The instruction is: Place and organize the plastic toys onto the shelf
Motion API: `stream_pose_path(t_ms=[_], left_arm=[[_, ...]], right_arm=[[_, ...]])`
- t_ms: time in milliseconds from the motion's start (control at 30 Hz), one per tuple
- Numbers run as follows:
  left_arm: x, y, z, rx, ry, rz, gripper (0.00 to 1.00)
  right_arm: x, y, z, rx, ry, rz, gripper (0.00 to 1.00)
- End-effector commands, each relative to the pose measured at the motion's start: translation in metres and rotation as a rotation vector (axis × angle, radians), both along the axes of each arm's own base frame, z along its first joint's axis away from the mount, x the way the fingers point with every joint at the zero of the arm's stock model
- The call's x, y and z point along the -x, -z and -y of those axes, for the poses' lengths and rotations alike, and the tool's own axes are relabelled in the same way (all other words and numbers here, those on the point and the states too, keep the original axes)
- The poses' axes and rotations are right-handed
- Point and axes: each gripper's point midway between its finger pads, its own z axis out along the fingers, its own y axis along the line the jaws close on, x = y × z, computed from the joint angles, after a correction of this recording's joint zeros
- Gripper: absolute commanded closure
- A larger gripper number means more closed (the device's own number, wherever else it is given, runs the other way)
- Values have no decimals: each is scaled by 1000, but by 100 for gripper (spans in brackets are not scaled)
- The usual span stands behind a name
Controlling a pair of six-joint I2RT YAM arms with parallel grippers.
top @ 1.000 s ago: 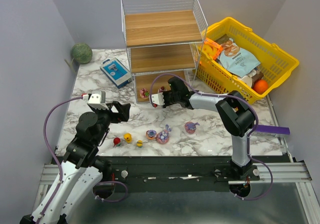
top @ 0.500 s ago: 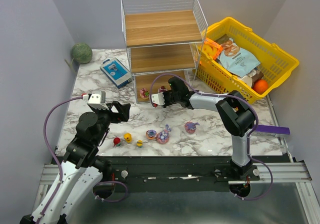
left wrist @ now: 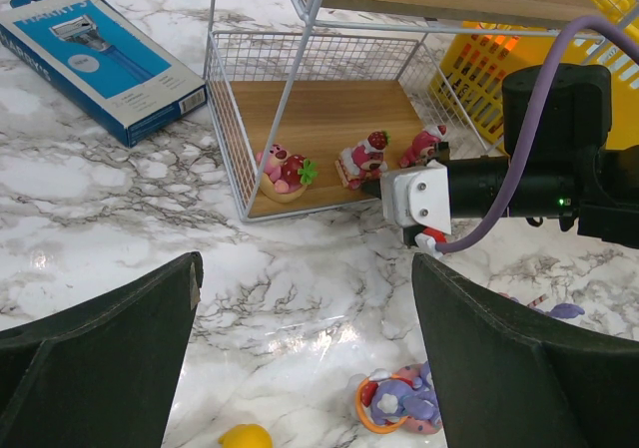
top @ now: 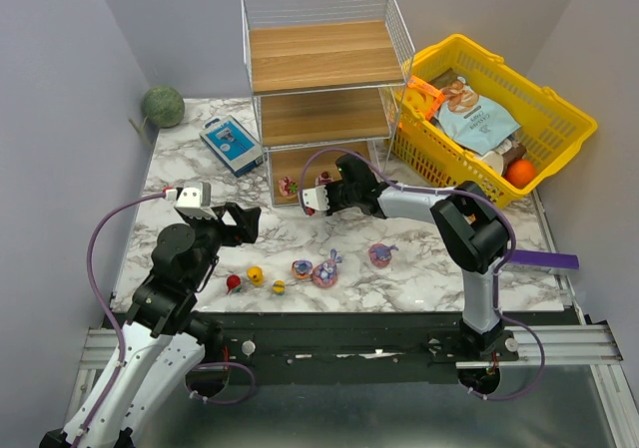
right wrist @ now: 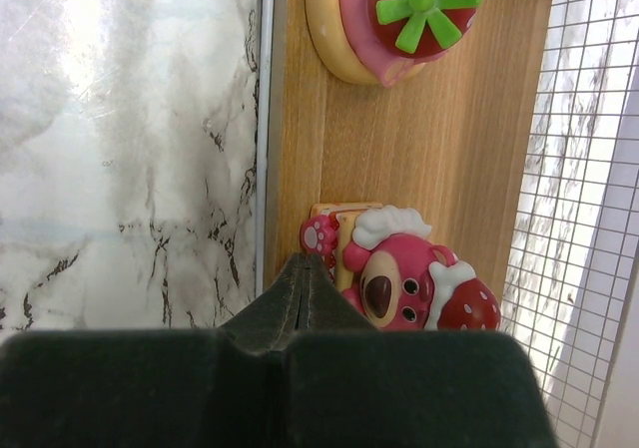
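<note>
Found right jaws closed, empty, at shelf bottom-board front edge beside pink bear toy; left jaws agape. Probably needed a straight retreat.

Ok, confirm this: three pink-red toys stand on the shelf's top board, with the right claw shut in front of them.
Wrong board. The three pink-red toys stand on the bottom board of the shelf, as the left wrist view shows, with the right claw shut in front of them.
</note>
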Motion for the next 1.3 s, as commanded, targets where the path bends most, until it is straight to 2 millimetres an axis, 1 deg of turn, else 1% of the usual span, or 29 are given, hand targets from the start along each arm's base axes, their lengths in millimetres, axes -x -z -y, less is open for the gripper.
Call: stream_pose_path(t_ms=[0, 33, 100, 167, 233, 267, 333, 367, 400, 467, 500, 567, 600, 633, 667, 700, 733, 767, 833, 900, 933, 967, 1000, 1033, 1067, 1133, 1167, 1200, 1267], left_arm=[[2, 0, 1, 7, 13, 6, 6], [1, 1, 1, 5, 13, 4, 6], [2, 0, 1, 8, 15, 8, 6], [2, 0, 2, 9, 19, 7, 6], [2, 0, 2, 9, 18, 7, 6], [2, 0, 2, 8, 16, 6, 6], [2, 0, 1, 8, 15, 8, 6], [2, 0, 1, 8, 15, 6, 6], [2, 0, 1, 6, 15, 7, 6], [2, 1, 1, 7, 15, 5, 6], [2, 1, 1, 7, 15, 3, 6], [2, 2, 2, 3, 18, 1, 6], [1, 3, 2, 0, 17, -1, 5], [2, 3, 1, -6, 19, -1, 4], [1, 3, 0, -11, 14, -2, 3], [2, 1, 0, -12, 12, 0, 2], [2, 1, -2, -15, 7, 4, 2], [2, 0, -3, -14, -3, 4, 1], [2, -1, -5, -16, -10, 7, 1], [1, 0, -7, -16, -23, 4, 1], [1, 0, -7, -16, -26, 4, 1], [1, 0, -8, -21, -31, 3, 1], [1, 2, -9, -24, -35, -6, 1], [0, 2, -9, -26, -38, -10, 1], [0, 4, -9, -32, -37, -14, 1], [0, 4, -10, -46, -34, -21, 1], [0, 5, -10, -50, -35, -25, 1], [0, 6, -11, -55, -38, -28, 1], [0, 7, -12, -61, -46, -30, 1]], right_arm=[[9, 4, 3, -2, -28, -11, 99], [11, -7, 2, -18, -31, 0, 99], [23, -8, 2, -28, -40, -18, 99], [30, -26, -1, -60, -46, -4, 99], [43, -34, -4, -81, -44, -19, 99], [48, -50, -6, -110, -48, -4, 99], [61, -62, -9, -150, -32, -27, 99], [64, -72, -10, -175, -18, -29, 99], [72, -92, -12, -231, 13, -54, 99], [83, -110, -12, -289, 46, -93, 99], [97, -131, -13, -359, 82, -146, 99], [111, -148, -12, -411, 112, -222, 99], [125, -149, -9, -435, 169, -336, 98], [134, -164, -6, -479, 186, -380, 92], [140, -172, -3, -513, 216, -430, 90], [152, -175, -3, -566, 296, -580, 86], [161, -185, -2, -599, 322, -642, 75], [172, -187, -3, -606, 331, -728, 66], [188, -187, 0, -622, 423, -887, 57], [185, -196, 6, -740, 554, -960, 52], [189, -182, 12, -752, 604, -993, 45], [184, -195, 20, -832, 641, -965, 42], [184, -200, 24, -894, 703, -1006, 37], [183, -200, 31, -925, 740, -1000, 25], [177, -195, 44, -963, 817, -960, 19], [182, -193, 65, -985, 913, -957, 8], [182, -184, 76, -987, 976, -936, 3], [184, -175, 86, -972, 1026, -922, 0], [185, -173, 107, -992, 1099, -871, 0]])
